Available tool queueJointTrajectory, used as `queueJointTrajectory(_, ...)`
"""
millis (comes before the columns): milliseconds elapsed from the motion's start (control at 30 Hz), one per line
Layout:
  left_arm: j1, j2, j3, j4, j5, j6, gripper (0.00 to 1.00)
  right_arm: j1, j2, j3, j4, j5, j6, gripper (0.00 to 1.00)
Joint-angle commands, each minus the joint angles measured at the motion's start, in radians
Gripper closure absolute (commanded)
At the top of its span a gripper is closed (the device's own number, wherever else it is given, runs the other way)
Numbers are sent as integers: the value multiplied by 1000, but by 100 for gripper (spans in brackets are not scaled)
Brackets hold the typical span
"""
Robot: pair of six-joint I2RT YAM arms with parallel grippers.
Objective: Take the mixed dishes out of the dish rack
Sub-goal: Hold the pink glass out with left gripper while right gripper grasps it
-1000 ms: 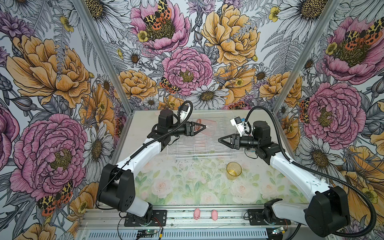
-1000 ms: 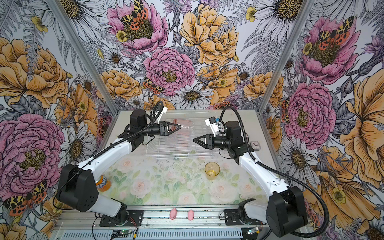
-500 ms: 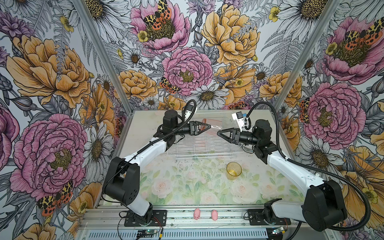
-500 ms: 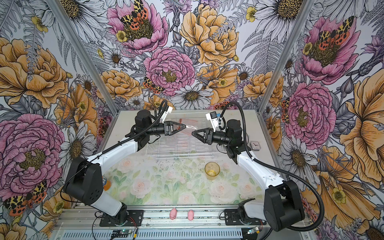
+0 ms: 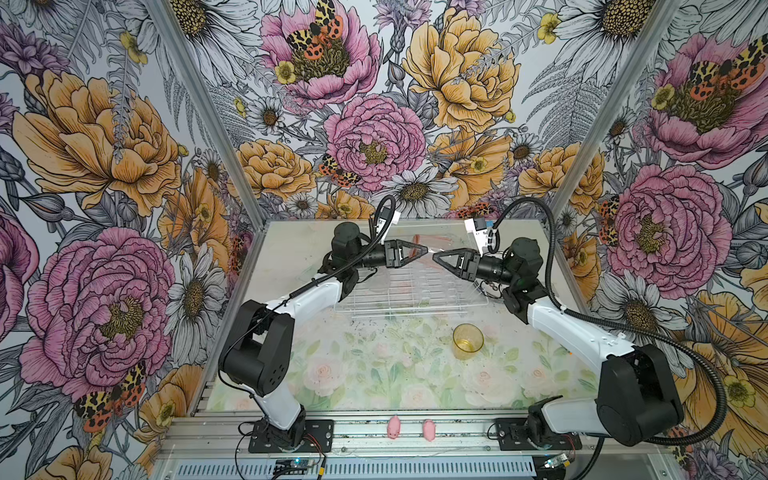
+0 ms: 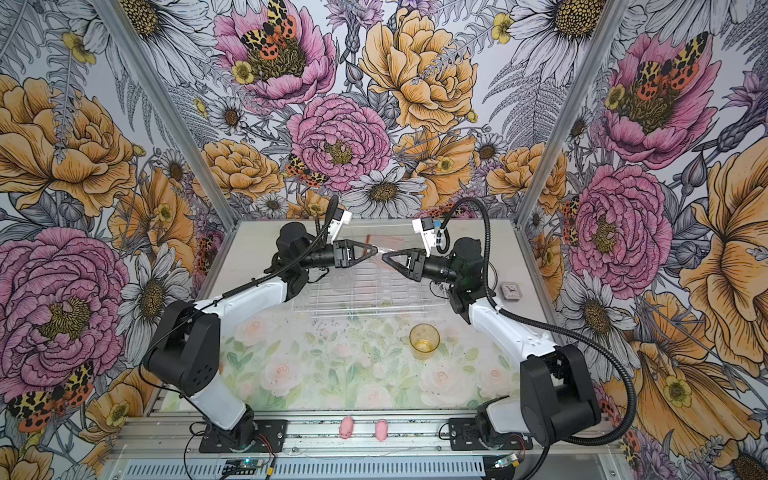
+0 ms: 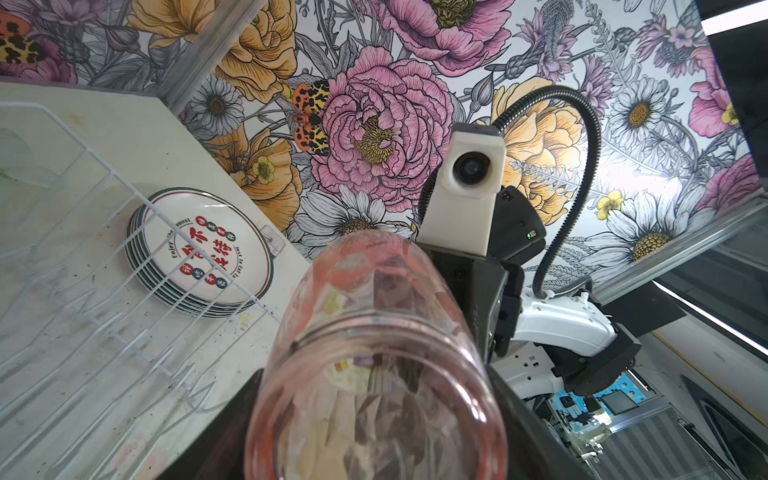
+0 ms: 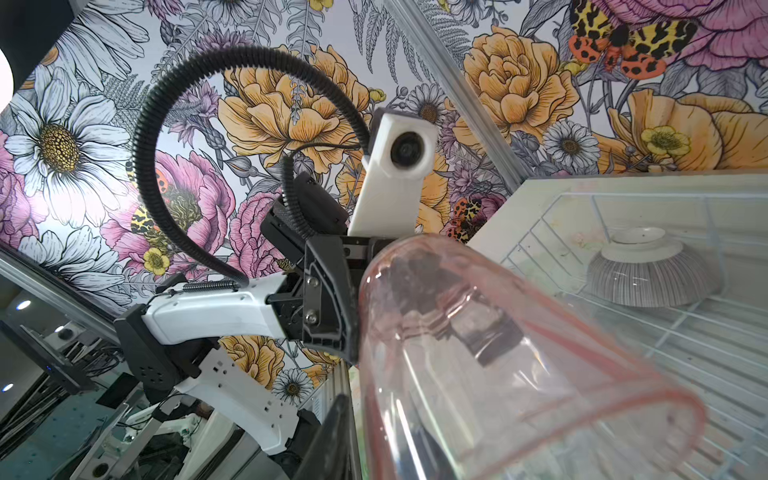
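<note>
left gripper: jaws clamped on pink tumbler, aloft over dish rack | right gripper: at pink tumbler's open mouth, jaws apart or together, cannot tell | amber tumbler: upright on counter, in front of dish rack | plate stack: flat on counter, just outside dish rack

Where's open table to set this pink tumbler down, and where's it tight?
Free: the floral mat between the dish rack and the near edge, left of the amber tumbler, plus the patch in front of it. Crowded: over the rack, where the left gripper and right gripper meet at the pink tumbler; a plate stack lies just outside the rack.
</note>
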Motion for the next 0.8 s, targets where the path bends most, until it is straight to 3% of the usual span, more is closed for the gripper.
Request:
queueJointTrajectory(0, -8, 25, -2, 163, 29, -83, 43, -7, 8, 33, 90, -21, 34, 85)
queueJointTrajectory(167, -14, 40, 2, 188, 28, -98, 43, -8, 10, 36, 86, -18, 34, 100)
queueJointTrajectory(333, -14, 31, -3, 162, 21, -78, 39, -8, 10, 42, 73, -7, 29, 100)
queueJointTrajectory(567, -13, -38, -22, 26, -10, 56, 22, -8, -1, 53, 37, 3, 13, 100)
queueJointTrajectory(767, -7, -99, -39, -62, -43, 142, 20, -7, -18, 57, 8, -3, 0, 100)
